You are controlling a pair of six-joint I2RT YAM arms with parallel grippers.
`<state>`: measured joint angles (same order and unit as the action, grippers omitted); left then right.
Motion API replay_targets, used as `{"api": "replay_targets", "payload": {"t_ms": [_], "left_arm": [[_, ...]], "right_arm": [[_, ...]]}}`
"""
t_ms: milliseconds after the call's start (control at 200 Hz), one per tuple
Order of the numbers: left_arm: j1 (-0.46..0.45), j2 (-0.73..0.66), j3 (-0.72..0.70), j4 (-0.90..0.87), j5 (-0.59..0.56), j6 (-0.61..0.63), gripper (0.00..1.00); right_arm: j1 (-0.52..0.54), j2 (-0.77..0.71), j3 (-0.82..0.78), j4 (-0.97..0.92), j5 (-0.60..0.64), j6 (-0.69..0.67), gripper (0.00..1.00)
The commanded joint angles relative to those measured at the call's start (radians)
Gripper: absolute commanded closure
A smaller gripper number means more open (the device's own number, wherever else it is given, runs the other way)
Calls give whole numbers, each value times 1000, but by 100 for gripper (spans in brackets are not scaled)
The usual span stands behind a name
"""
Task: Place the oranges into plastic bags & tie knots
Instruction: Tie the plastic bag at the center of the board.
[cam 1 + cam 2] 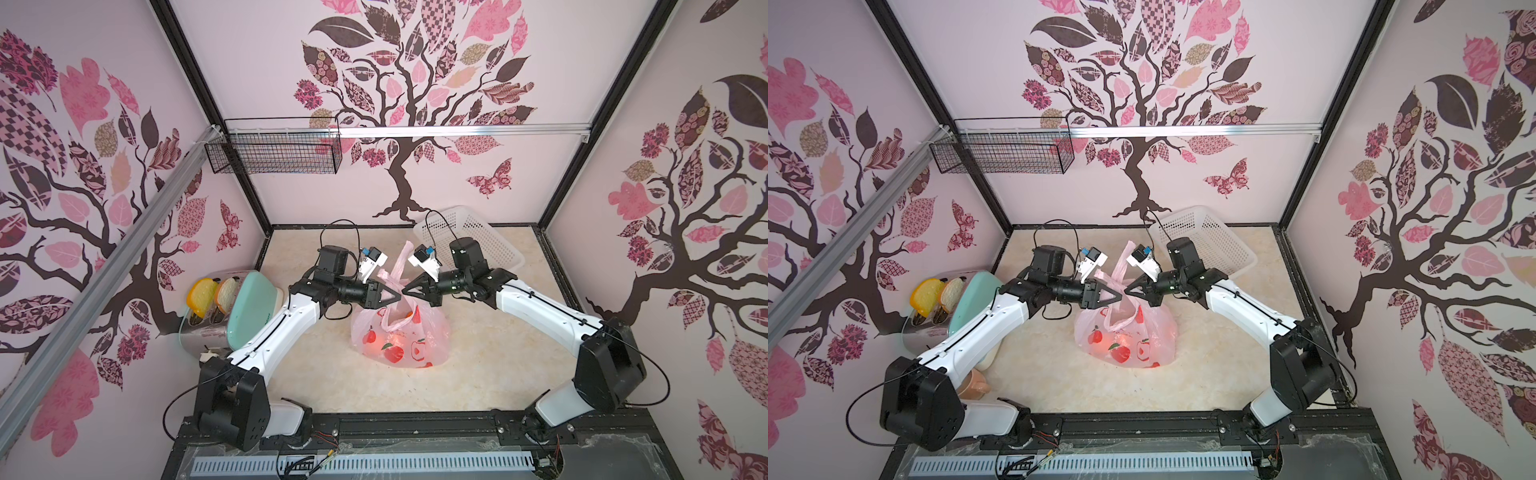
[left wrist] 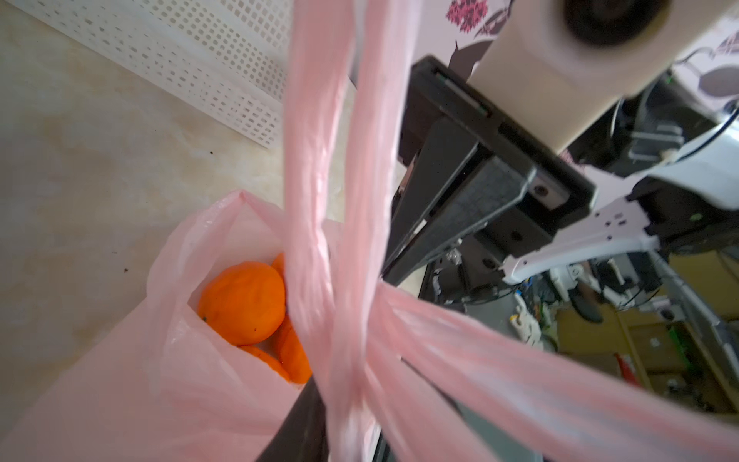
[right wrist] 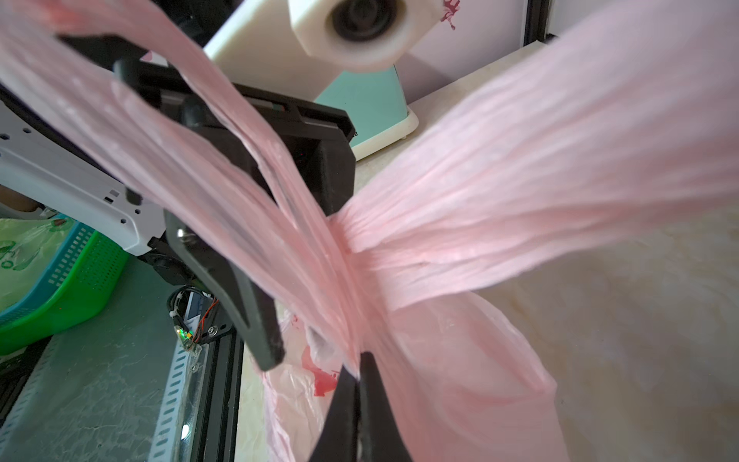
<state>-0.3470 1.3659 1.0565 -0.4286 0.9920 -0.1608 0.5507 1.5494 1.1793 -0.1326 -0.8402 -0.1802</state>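
The pink plastic bag [image 1: 399,336] [image 1: 1125,336] stands mid-table, with oranges [image 2: 244,302] showing through its open mouth. Its two handle strips [image 2: 320,224] rise and cross above the neck [image 3: 344,248]; I cannot tell whether a knot holds there. Both grippers meet tip to tip over the neck. My right gripper [image 1: 406,291] [image 3: 360,360] is shut, pinching a handle strip at its fingertips. My left gripper [image 1: 398,296] [image 2: 344,432] has its jaws apart, and a strip runs between its fingers [image 3: 256,320] without being squeezed.
A white perforated basket [image 1: 469,237] lies tilted at the back right, just behind the right arm. A toaster with slices [image 1: 208,307] and a mint-green board [image 1: 249,307] stand at the left beside the left arm. A black wire basket [image 1: 274,151] hangs on the back wall.
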Motion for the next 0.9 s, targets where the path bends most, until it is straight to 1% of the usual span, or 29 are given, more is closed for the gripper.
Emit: {"api": "replay_targets", "payload": {"t_ms": [0, 210, 325, 445, 515, 590, 675, 725, 765, 890], "left_arm": [[0, -16, 18, 44, 16, -7, 63], [1, -19, 24, 77, 36, -27, 62], [0, -24, 20, 109, 48, -49, 58], [0, -26, 20, 125, 48, -60, 59], [0, -26, 20, 132, 42, -66, 65], [1, -27, 16, 147, 42, -76, 70], [1, -29, 14, 165, 45, -90, 84], [0, -32, 14, 173, 45, -95, 86], [0, -35, 12, 185, 46, -101, 91], [1, -45, 5, 205, 43, -112, 100]], "right_arm": [[2, -15, 45, -15, 0, -6, 100], [2, -32, 49, -3, -8, 4, 100], [6, -27, 51, 4, -18, 13, 100], [18, -25, 61, 1, -19, 11, 100], [22, -25, 62, 4, -19, 13, 100], [25, -26, 62, 4, -20, 13, 100], [26, -25, 62, -2, -18, 12, 100], [27, -24, 62, -7, -14, 10, 100], [27, -24, 62, -10, -13, 7, 100], [26, -33, 50, -20, 11, 0, 100]]}}
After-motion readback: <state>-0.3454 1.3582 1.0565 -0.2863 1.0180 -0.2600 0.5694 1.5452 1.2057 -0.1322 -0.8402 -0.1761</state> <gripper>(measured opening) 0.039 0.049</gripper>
